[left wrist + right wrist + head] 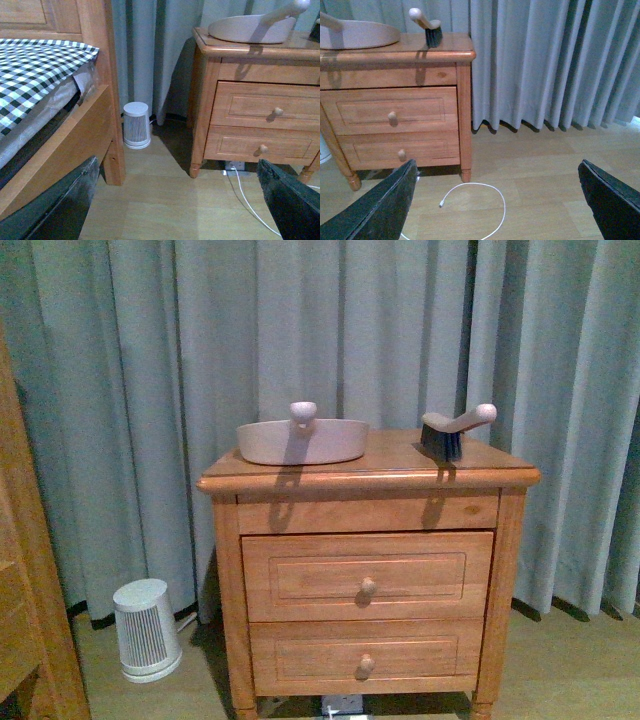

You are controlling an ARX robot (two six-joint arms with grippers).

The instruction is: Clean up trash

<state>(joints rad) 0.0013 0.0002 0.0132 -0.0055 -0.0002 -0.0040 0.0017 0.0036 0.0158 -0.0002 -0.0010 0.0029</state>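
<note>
The left claw [176, 162] is spread wide, and nothing is between its two dark fingers [60, 210]. Just ahead of it is the bare wood floor [165, 200]. Farther ahead, a small white ribbed can [136, 125] stands on the floor by the gray curtain [145, 50]. Off to this claw's left is a wooden bed [95, 135] with a black-and-white checked cover [35, 65]. Ahead and to its right is a wooden nightstand [260, 100] with two drawers (each drawer has one round knob).

The right claw [496, 164] is spread wide too, with nothing between its fingers. Near it on the floor, a thin white cable [490, 200] lies in a loop. The nightstand is ahead and to this claw's left, and the curtain hangs straight ahead.

Higher than both claws, on top of the nightstand, sit a beige dustpan [300, 443] and a brush [455, 430] with dark bristles. They are apart. The dustpan is on the left claw's side and the brush is on the right claw's side.

The trash does not show in any view, so I cannot tell where it is.
</note>
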